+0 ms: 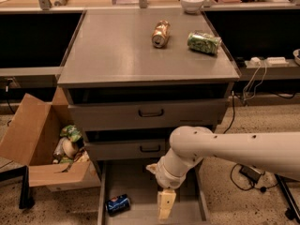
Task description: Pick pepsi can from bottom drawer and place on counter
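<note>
The pepsi can (117,204) lies on its side at the front left of the open bottom drawer (140,184), a shallow grey tray at the foot of the cabinet. My gripper (165,206) hangs from the white arm (225,149) over the drawer's middle, pointing down, to the right of the can and apart from it. The counter (122,46) is the grey slab on top of the cabinet.
A gold-bronze can (161,33) and a green patterned can (204,42) lie on the counter's far right. A white bowl (192,2) stands on the counter's back right corner. An open cardboard box (42,144) with rubbish stands left of the drawer. Cables lie on the floor at right.
</note>
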You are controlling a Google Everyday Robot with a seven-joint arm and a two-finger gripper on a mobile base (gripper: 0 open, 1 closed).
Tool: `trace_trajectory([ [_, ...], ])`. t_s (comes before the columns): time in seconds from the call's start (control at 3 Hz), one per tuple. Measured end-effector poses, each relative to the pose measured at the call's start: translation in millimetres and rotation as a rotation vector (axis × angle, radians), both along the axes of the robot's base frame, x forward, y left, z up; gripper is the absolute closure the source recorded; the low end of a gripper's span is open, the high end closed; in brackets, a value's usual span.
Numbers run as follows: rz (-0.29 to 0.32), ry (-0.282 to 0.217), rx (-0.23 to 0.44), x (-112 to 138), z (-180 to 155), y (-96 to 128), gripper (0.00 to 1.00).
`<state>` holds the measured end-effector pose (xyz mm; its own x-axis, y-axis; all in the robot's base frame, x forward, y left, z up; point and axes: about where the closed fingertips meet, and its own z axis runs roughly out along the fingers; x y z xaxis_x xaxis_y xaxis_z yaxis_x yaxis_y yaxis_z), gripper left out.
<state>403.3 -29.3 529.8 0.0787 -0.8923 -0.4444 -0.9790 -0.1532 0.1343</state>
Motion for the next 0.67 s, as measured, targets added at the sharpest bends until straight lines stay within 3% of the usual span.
trace_trajectory([
  [0.33,0.0,0.0,0.0,0,0,0,0.0],
  [0.67,-0.013,-0.012,-0.017,11,-27,7,0.0],
])
